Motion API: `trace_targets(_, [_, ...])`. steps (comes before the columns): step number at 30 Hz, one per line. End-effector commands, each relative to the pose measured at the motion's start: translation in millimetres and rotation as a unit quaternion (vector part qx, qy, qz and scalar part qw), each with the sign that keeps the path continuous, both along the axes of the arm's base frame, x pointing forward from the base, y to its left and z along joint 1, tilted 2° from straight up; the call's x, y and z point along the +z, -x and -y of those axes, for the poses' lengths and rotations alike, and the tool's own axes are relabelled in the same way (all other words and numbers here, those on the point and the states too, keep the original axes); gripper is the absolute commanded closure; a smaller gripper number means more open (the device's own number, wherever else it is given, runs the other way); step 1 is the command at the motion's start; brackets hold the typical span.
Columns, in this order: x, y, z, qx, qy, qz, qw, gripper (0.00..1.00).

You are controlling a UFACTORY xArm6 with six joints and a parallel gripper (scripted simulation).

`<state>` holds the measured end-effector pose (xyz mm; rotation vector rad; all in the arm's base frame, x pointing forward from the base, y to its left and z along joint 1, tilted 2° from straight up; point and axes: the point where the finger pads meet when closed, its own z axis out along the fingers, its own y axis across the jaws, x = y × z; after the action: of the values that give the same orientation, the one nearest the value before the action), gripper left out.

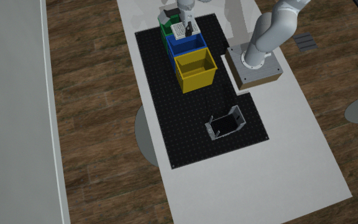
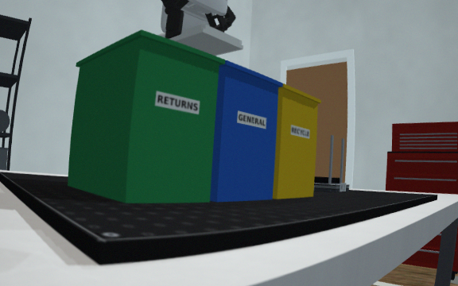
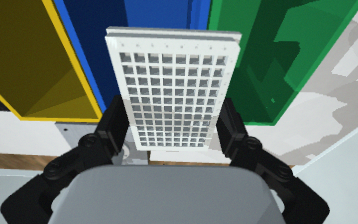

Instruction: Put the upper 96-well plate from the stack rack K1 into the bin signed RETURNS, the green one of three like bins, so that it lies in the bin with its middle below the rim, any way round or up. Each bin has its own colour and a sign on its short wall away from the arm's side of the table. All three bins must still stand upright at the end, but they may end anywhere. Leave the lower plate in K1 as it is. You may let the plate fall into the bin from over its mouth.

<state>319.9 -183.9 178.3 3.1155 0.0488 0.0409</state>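
My gripper [image 3: 173,108] is shut on the white 96-well plate [image 3: 172,95] and holds it flat by its long sides, above the bins. In the overhead view the plate [image 1: 182,30] hangs over the border between the blue bin [image 1: 186,44] and the green bin [image 1: 168,28]. In the side view the plate [image 2: 209,40] is above the rims, over the green RETURNS bin [image 2: 145,119] near its edge with the blue GENERAL bin [image 2: 246,135]. The rack K1 [image 1: 225,126] stands on the mat's near right part with a dark plate in it.
The yellow RECYCLE bin [image 1: 196,68] stands in line after the blue one, all three touching and upright on the black mat. The arm's base [image 1: 253,65] stands to the right of the bins. A red tool chest [image 2: 429,159] is off the table.
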Motion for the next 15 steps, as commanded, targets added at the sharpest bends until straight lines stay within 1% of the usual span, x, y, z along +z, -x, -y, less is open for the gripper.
trace_targets(1, [1.2,-3.7,18.6,0.000,0.000,0.002,1.000,1.00])
trace_targets(10, [1.1,-7.3,48.5,0.000,0.000,0.002,1.000,1.00])
trace_targets(12, [1.1,-7.3,48.5,0.000,0.000,0.002,1.000,1.00])
trace_targets(15, [1.1,-8.5,58.4,0.000,0.001,0.002,1.000,1.00])
